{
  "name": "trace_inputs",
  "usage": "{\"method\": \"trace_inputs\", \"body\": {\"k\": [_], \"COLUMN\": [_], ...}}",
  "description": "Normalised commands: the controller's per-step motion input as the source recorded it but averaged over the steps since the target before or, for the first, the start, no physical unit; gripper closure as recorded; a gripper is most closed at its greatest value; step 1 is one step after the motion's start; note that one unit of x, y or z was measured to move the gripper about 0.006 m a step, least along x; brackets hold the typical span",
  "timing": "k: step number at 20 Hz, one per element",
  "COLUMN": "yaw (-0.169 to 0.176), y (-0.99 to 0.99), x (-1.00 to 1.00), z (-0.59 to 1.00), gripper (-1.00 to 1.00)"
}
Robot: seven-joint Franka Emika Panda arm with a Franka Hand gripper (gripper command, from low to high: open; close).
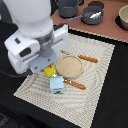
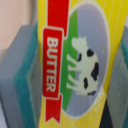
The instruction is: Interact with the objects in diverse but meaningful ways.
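My gripper hangs low over the woven placemat, its fingers on either side of a yellow rectangular box. In the wrist view the box fills the frame, showing a red "BUTTER" banner and a cow. A grey finger with a teal pad presses against each of its sides, so the gripper is shut on the box. A pale blue carton stands upright just in front of the box. Whether the box rests on the mat or is lifted I cannot tell.
A round tan disc lies on the mat beside the box, with one orange-brown-handled utensil behind it and another in front. Dark pots and a bowl stand on the pinkish surface at the back.
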Motion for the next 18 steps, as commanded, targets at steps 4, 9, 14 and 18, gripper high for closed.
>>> {"method": "trace_inputs", "body": {"k": [4,9,14,18], "yaw": [0.001,0.001,0.018,0.052], "y": [0.81,0.75,0.69,0.44], "x": [0.40,0.50,0.63,0.49], "z": [0.81,0.70,0.22,-0.28], "gripper": [1.00,1.00,1.00,1.00]}}
